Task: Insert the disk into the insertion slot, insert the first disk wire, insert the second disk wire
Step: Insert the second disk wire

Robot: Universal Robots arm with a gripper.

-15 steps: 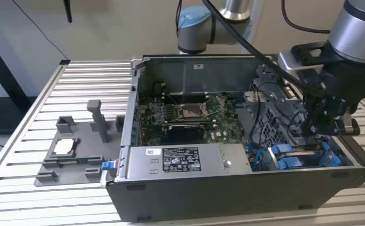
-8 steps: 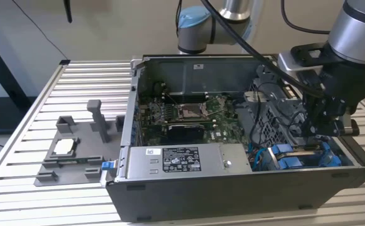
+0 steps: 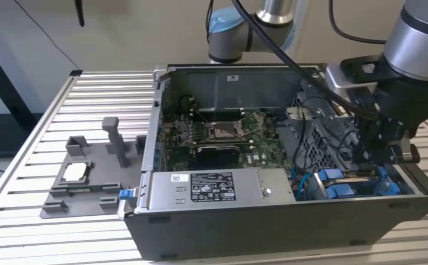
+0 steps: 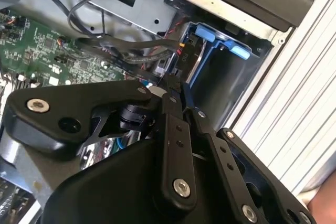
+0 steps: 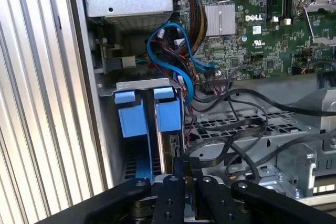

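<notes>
The disk stands on edge, its thin silver side and blue carrier running from my fingertips down into the insertion slot. The slot is a dark bay with blue latches at the case's near corner on the exterior view's right. My gripper hangs right over it, also seen in the exterior view and the first wrist view, fingers drawn close together on the disk's upper edge. A blue disk wire loops loose just beyond the bay. Black wires lie beside it.
The open computer case sits on a slatted table. Inside are the green motherboard and a silver box with a sticker. A grey fixture with a small square chip lies on the exterior view's left.
</notes>
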